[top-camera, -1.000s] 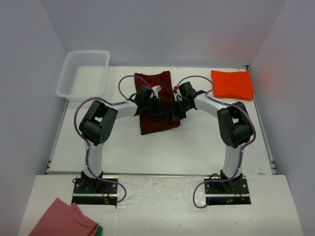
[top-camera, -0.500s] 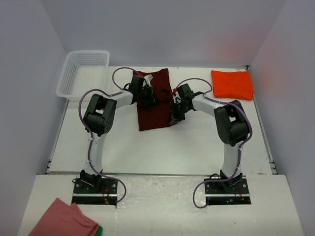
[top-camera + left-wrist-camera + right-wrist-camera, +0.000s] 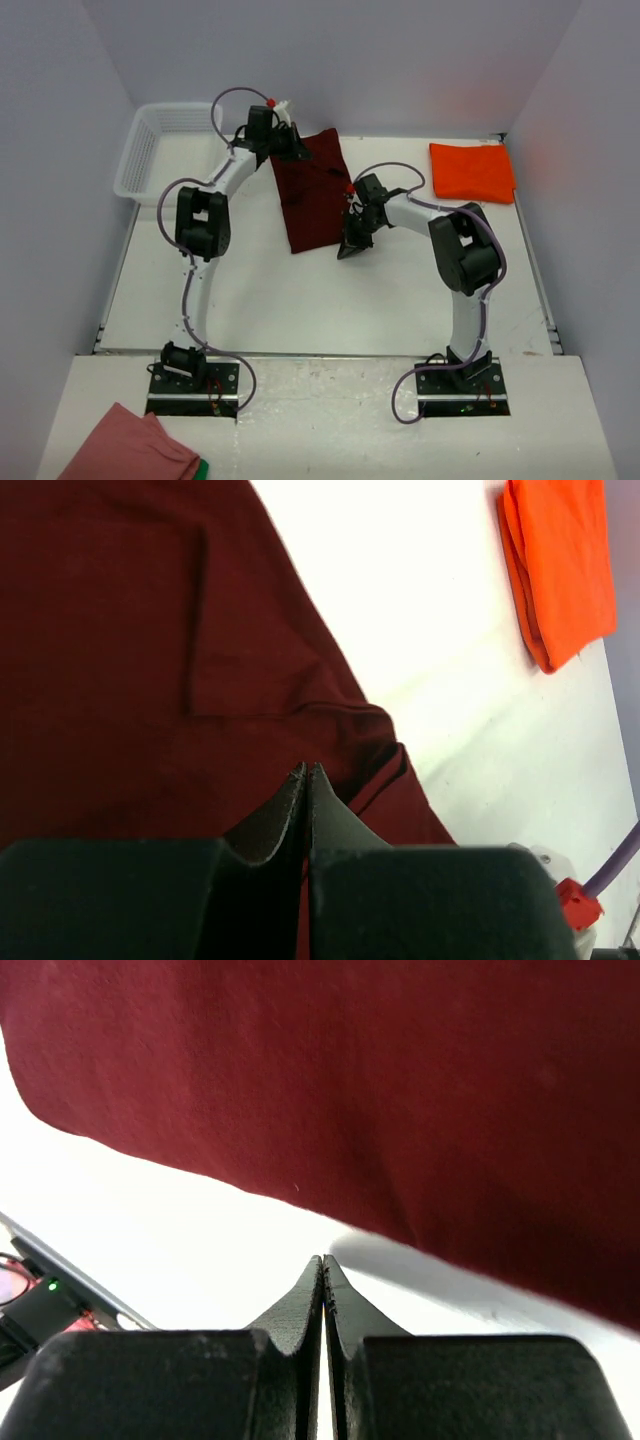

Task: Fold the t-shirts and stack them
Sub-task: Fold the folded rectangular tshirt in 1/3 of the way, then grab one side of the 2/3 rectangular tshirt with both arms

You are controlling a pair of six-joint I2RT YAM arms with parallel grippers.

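Observation:
The dark maroon t-shirt (image 3: 312,195) lies as a long folded strip in the middle of the table, tilted slightly. My left gripper (image 3: 296,150) is shut, and its tips (image 3: 307,770) are raised above the maroon fabric (image 3: 150,660) at the shirt's far end, beside a crease. My right gripper (image 3: 351,247) is also shut with nothing in it. It sits on the bare table just off the shirt's near right corner, and the maroon edge (image 3: 350,1080) runs past its tips (image 3: 323,1260). The bright orange-red t-shirt (image 3: 472,172) lies folded at the far right and also shows in the left wrist view (image 3: 560,570).
A white plastic basket (image 3: 165,150) stands at the far left corner. A salmon-pink cloth with a green edge (image 3: 130,450) lies on the near ledge beside the left arm's base. White walls close in the left, right and back sides.
My left gripper has moved up from the middle of the maroon shirt to its far end. The shirt now lies narrower and shifted slightly away. The right gripper stayed by the near right corner.

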